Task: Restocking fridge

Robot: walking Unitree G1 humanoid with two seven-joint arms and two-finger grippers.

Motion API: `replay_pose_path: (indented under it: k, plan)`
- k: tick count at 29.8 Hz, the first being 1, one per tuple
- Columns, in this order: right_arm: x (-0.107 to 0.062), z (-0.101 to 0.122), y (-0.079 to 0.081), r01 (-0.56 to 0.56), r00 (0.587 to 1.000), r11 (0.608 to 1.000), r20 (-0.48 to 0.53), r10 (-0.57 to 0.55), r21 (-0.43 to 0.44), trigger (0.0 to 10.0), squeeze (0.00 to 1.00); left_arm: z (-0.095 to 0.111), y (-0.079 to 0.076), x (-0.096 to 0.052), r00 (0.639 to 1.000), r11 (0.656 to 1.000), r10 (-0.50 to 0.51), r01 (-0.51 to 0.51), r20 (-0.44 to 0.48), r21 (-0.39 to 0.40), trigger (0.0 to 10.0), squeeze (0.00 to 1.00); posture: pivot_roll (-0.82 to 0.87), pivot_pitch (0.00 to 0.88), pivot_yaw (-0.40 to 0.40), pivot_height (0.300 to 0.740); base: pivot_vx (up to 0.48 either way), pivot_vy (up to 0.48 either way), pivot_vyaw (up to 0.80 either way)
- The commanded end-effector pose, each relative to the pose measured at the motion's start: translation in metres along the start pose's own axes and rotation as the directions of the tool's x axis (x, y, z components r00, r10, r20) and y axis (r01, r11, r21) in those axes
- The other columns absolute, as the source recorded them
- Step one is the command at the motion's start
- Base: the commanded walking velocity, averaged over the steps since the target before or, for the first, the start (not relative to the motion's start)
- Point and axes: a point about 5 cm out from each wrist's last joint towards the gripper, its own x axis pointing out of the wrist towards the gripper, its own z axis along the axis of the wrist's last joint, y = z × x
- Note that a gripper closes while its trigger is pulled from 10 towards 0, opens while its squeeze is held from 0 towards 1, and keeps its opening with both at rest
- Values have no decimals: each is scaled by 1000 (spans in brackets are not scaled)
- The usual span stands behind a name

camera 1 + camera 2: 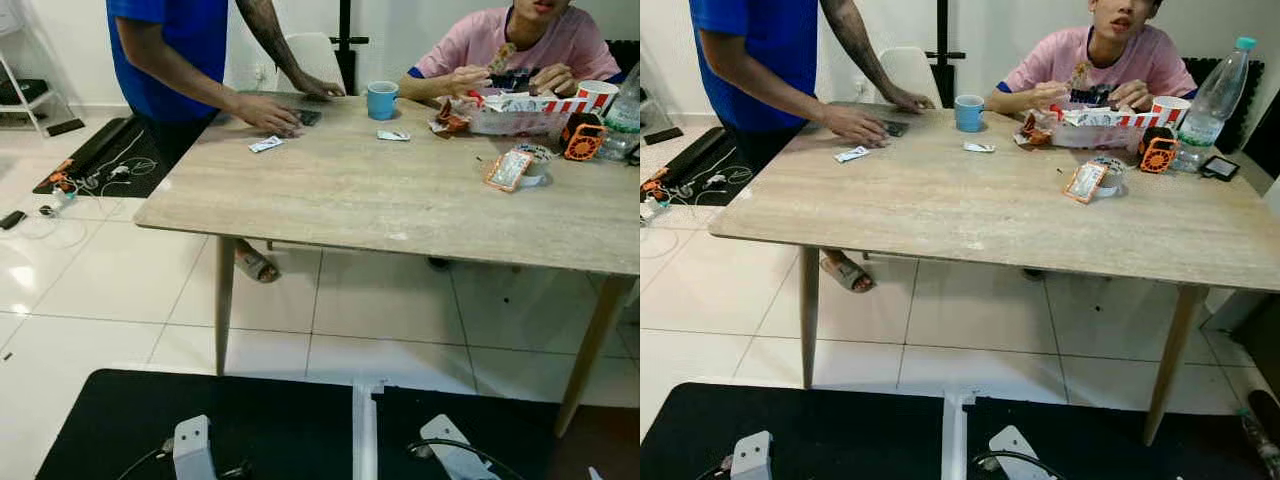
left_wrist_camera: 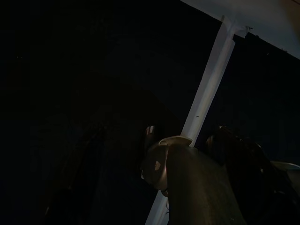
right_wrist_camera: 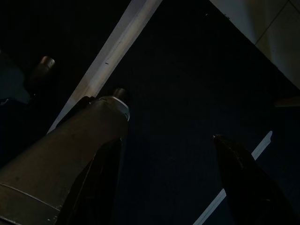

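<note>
My right gripper: fingers spread wide, nothing held, hanging idle over black mat. Left gripper: dark view, finger state cannot tell. Wooden surface centre frame; blue mug, food tray upper right, water bottle. Two people there. Fridge unseen; restocking apparently not begun.

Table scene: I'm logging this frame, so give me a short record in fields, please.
surface: pale wood-grain table
cup: blue mug at the far edge
bottle: clear plastic bottle with teal cap, upright at the far right corner
people: person in blue shirt with hands on the table; seated person in pink shirt
right gripper: open, over black mat
</note>
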Motion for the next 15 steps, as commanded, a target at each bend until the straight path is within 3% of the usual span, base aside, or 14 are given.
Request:
replay_pose_path:
  k: [1,15]
  plan:
    - [0,0,2,-3,1000,1000,-2,3,30,10000,0,-5,5,-2,1000,1000,12,-12,-19,-2,10000,0,21,0,17,740,0,0,0]
    - [0,3,5,-2,1000,999,3,1,40,10000,0,-1,2,-1,1000,1000,6,-6,-6,-15,10000,0,2,0,16,740,0,0,0]
